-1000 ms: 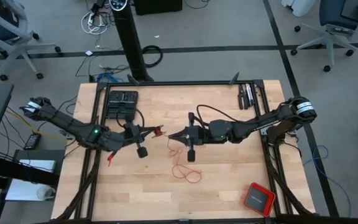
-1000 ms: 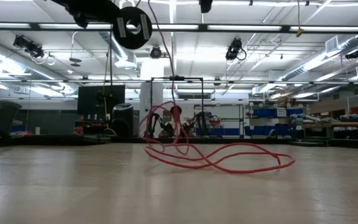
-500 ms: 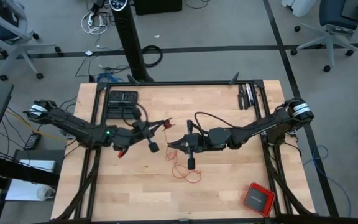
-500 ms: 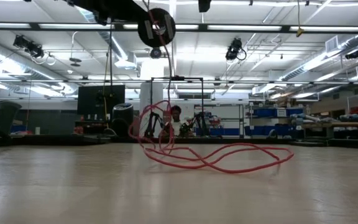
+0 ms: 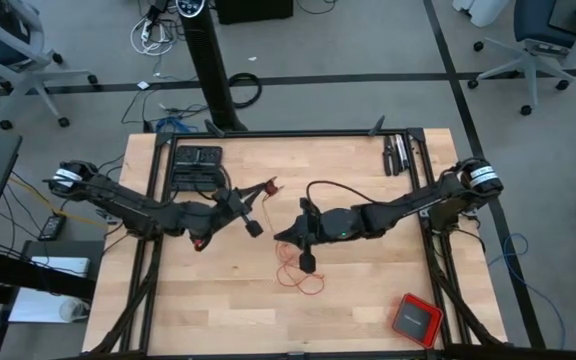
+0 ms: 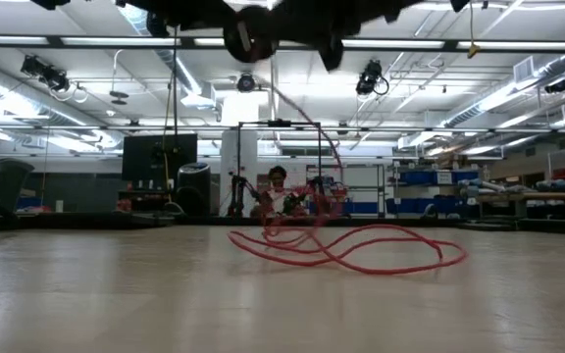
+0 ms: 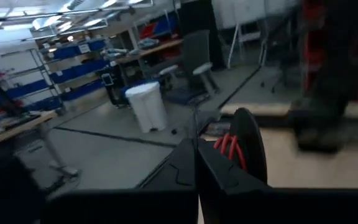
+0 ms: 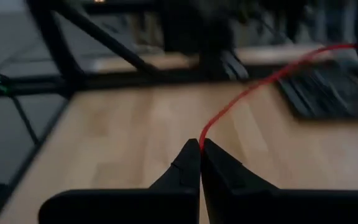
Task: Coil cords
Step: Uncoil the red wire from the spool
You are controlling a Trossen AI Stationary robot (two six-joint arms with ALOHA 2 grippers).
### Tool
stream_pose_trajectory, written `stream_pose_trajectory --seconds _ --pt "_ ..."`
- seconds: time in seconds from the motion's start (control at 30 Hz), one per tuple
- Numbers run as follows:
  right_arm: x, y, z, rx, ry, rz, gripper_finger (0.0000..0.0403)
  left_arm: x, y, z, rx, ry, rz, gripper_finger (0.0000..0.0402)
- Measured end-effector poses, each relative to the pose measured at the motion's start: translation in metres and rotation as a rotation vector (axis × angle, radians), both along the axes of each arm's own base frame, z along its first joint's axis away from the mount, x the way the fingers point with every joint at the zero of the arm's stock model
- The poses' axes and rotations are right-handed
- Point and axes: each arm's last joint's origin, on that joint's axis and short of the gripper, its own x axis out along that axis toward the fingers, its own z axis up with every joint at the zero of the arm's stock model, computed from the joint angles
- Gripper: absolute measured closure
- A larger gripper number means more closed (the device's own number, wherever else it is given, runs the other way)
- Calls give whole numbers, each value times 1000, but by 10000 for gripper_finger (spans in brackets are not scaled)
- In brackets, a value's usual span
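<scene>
1. Cord work sits at mid-counter: a very thin red cord (image 5: 295, 274) lies partly in loose loops on the pale wooden counter (image 5: 368, 290), toward the front of centre, and partly rises off the surface toward both arms.
2. In the low view the thin red cord (image 6: 361, 250) spreads in long flat loops across the counter, with a tangle of upright loops behind them and one strand climbing in an arc toward the dark arms overhead.
3. Left end effector (image 5: 271, 186) hangs above the counter left of centre, its fingers pressed together on the cord's black spool; several red turns (image 7: 230, 149) show just beyond its tips in the left wrist view.
4. Right end effector (image 5: 278, 237) is near the counter's middle, close to the left one but apart from it, fingers pressed together and pinching a single red strand (image 8: 253, 87) that runs away from the tips.
5. A red square box with a dark top (image 5: 415, 319) rests near the counter's front right corner, well apart from the cord.
6. A black keypad-like device (image 5: 197, 163) lies at the back left of the counter.
</scene>
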Motion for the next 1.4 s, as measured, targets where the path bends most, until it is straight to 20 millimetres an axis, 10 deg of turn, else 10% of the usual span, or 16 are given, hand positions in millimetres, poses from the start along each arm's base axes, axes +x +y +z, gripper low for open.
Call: stream_pose_trajectory --seconds 0.53,0.83,1.4 --pt "-15 -47 -30 37 330 -405 403 -23 -37 16 106 22 -266 401" --pt "-28 -60 2 -73 202 -567 402 -29 -44 -4 95 214 -326 401" --pt "-17 -11 49 -236 -210 -124 402 -35 -37 -19 85 330 -159 401"
